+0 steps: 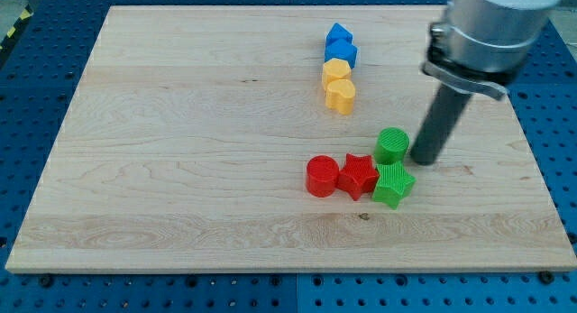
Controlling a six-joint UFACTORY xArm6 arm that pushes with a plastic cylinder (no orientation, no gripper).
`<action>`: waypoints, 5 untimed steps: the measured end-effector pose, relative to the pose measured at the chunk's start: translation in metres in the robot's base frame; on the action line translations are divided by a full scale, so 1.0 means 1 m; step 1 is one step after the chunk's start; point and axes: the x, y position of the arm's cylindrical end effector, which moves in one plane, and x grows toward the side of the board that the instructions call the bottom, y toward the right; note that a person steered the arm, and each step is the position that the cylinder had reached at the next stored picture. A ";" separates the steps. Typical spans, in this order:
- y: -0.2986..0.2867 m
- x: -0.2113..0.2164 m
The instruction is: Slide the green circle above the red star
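Observation:
The green circle [392, 144] stands on the wooden board, just above and to the right of the red star [358, 176]. My tip [423, 160] rests on the board close to the green circle's right side, about touching it. The red star sits between a red circle [321, 177] on its left and a green star [393, 185] on its right, all three touching in a row. The green circle touches the green star's top.
Near the view's top centre a column holds two blue blocks [340, 44] above a yellow hexagon [336, 70] and a yellow heart-like block [341, 95]. The arm's grey body [487, 33] hangs over the board's upper right. The board's edge [288, 270] meets a blue perforated table.

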 end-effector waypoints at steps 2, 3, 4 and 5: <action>-0.002 -0.023; -0.025 -0.026; -0.031 -0.026; -0.035 -0.026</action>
